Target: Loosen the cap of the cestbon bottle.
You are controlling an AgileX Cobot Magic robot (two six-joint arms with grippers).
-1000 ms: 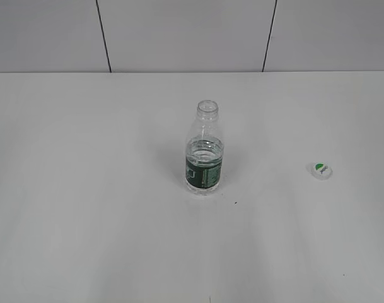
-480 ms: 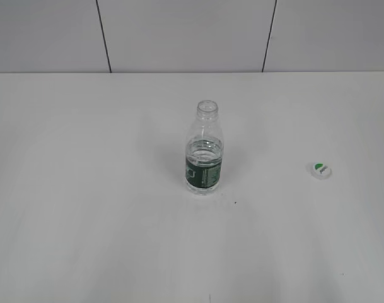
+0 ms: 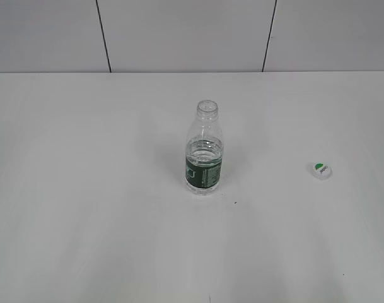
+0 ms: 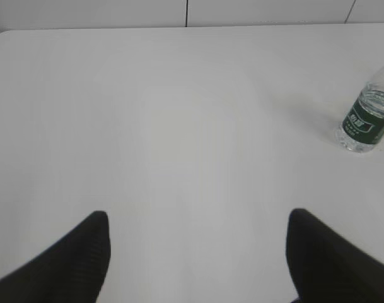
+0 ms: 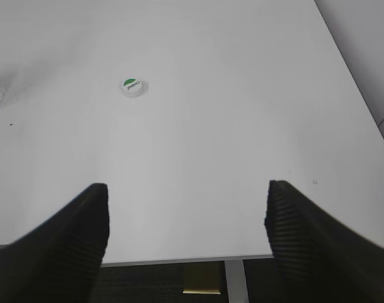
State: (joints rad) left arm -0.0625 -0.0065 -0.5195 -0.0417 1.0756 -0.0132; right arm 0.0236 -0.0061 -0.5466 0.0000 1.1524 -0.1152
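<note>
The cestbon bottle [image 3: 204, 149] stands upright in the middle of the white table, its neck bare and its mouth uncovered, with a little water and a dark green label band. It also shows at the right edge of the left wrist view, cestbon bottle [image 4: 367, 118]. The cap [image 3: 320, 169], white with a green mark, lies flat on the table to the bottle's right, well apart from it. The right wrist view has the cap [image 5: 133, 86] far ahead. My left gripper [image 4: 198, 218] is open and empty. My right gripper [image 5: 186, 189] is open and empty, over the table's near edge.
The white table [image 3: 84, 189] runs back to a panelled wall [image 3: 179, 35] with dark seams. Its front edge [image 5: 179, 260] and right edge show in the right wrist view, with a table leg and dark floor below. No arm appears in the exterior view.
</note>
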